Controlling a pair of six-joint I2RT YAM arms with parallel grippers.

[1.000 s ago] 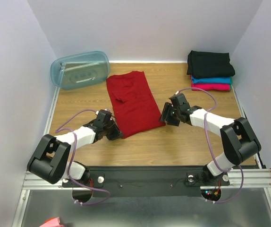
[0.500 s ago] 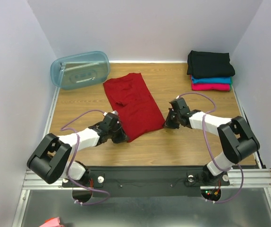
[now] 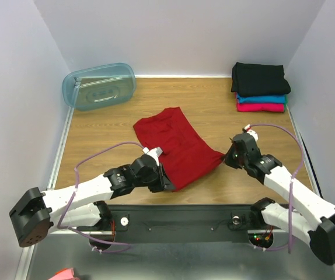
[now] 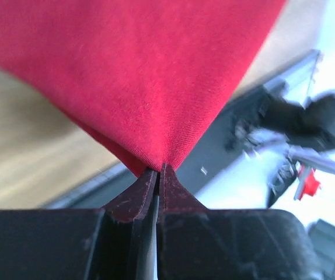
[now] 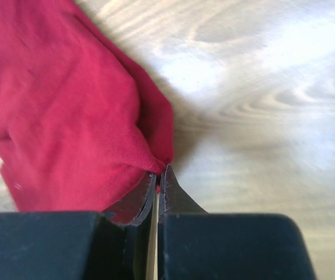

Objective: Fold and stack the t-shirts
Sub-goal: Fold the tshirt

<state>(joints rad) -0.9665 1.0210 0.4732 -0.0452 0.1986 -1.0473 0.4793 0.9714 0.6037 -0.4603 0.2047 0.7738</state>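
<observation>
Since half a second ago, we have dragged the deep red t-shirt (image 3: 176, 149) toward the near edge and swung it slantwise, and both arms have drawn back with it. It now lies mid-counter, partly folded lengthwise. The left end effector (image 3: 166, 182) is clenched on the shirt's near corner; in the left wrist view the cloth fans up taut from the closed jaws. The right end effector (image 3: 228, 157) is clamped on the right-hand corner, pinching a doubled edge just above the wood.

We judge that this is the repositioning before the cross fold. To do it well we should keep both grips firm and move the arms together, so the held edge stays straight and evenly tensioned. Then we lift enough that the cloth clears itself and lay it over without dragging wrinkles in.

The counter (image 3: 214, 111) is smooth wood grain, so cloth should slide easily. Plain pale walls (image 3: 185, 35) close in three sides. A translucent blue tub (image 3: 99, 86) sits at the far left. At the far right, the black t-shirt (image 3: 260, 79) tops the teal t-shirt (image 3: 262, 99) and the magenta t-shirt (image 3: 261, 107).
</observation>
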